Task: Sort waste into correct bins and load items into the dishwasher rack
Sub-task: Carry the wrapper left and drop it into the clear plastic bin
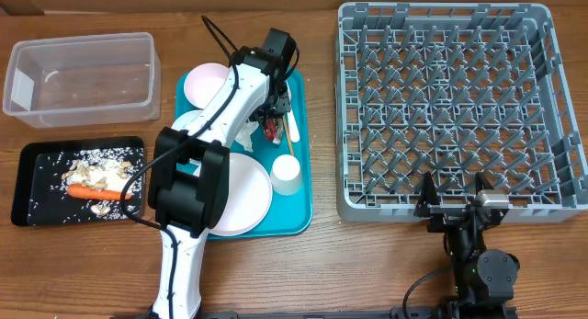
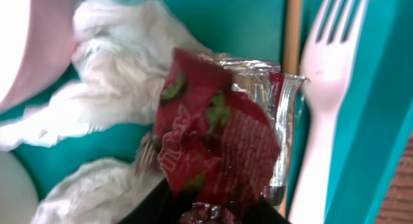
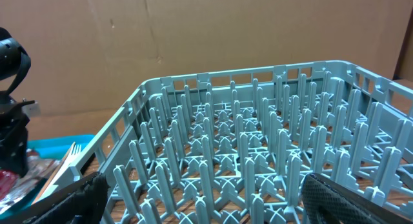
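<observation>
Left claw [image 1: 272, 122] is down over the teal tray [image 1: 296, 215], clenched on the red wrapper [image 2: 219, 146]. The wrapper sits between the napkins [image 2: 122, 88] and the stick [image 2: 293, 30]; you cannot tell if it is lifted. Right claw [image 1: 453, 203] hangs released, holding nothing, at the near edge of the rack [image 1: 445, 98].

Done: carrot [image 1: 92, 192] and rice [image 1: 96, 161] are in the black tray [image 1: 35, 186], left.

Left for you: wrapper and napkins to a bin; the tub [image 1: 83, 45] looks empty. Plate [image 1: 243, 198], bowl [image 1: 208, 85], cup [image 1: 287, 174], fork [image 2: 329, 88] and stick wait on the teal tray. The rack holds nothing. Judged well under half done.
</observation>
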You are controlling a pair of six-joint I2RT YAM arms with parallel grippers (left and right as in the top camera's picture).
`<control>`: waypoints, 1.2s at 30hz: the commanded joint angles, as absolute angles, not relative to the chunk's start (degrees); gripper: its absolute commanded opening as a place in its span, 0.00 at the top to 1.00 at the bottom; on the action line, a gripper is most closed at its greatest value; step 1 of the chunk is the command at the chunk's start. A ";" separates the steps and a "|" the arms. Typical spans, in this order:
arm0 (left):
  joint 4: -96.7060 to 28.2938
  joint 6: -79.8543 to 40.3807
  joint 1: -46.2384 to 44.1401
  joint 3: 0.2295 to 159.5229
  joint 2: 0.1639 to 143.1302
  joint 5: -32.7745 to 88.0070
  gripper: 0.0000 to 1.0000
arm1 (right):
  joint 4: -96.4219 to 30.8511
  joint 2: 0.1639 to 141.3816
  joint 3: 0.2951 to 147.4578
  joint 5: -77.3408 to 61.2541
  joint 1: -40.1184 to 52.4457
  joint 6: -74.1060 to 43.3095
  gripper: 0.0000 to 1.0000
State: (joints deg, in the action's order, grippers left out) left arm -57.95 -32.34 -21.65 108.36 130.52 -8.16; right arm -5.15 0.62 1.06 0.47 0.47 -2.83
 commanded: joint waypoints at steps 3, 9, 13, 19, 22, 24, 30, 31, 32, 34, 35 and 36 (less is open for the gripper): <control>-63.05 -31.64 -21.78 113.08 131.02 -7.90 0.89 | -4.75 0.16 0.47 1.23 0.80 -3.01 0.00; -69.47 -31.66 -21.76 122.39 131.02 -7.53 0.96 | -4.75 0.16 0.47 1.21 0.80 -3.01 0.00; -73.65 -31.64 -21.76 128.07 131.02 -5.04 0.96 | -4.75 0.16 0.47 1.21 0.80 -3.01 0.00; -79.92 -30.61 -20.82 136.42 131.02 -4.93 0.96 | -4.75 0.16 0.47 1.23 0.80 -3.03 0.00; -81.67 -29.76 -18.31 139.85 131.02 -4.93 0.96 | -4.75 0.16 0.47 1.21 0.80 -3.01 0.00; -82.19 -29.78 -15.79 141.51 131.02 -4.80 0.96 | -4.75 0.16 0.47 1.21 0.80 -3.01 0.00; -81.91 -29.85 -4.16 145.03 131.02 -0.73 0.96 | -4.75 0.16 0.47 1.23 0.80 -3.01 0.00; -81.34 -29.89 -2.00 145.03 131.02 -0.19 0.96 | -4.75 0.16 0.47 1.21 0.80 -3.01 0.00; -80.84 -30.20 0.27 145.01 131.02 -0.05 0.96 | -4.75 0.16 0.47 1.21 0.80 -3.03 0.00; -80.01 -30.46 3.62 144.88 131.04 -0.12 0.96 | -4.75 0.16 0.47 1.21 0.80 -3.03 0.00; -79.31 -30.48 5.87 144.79 131.04 -0.12 0.96 | -4.75 0.16 0.47 1.21 0.80 -3.01 0.00; -78.76 -30.65 7.66 144.79 131.04 -0.08 0.96 | -4.75 0.16 0.47 1.23 0.80 -3.01 0.00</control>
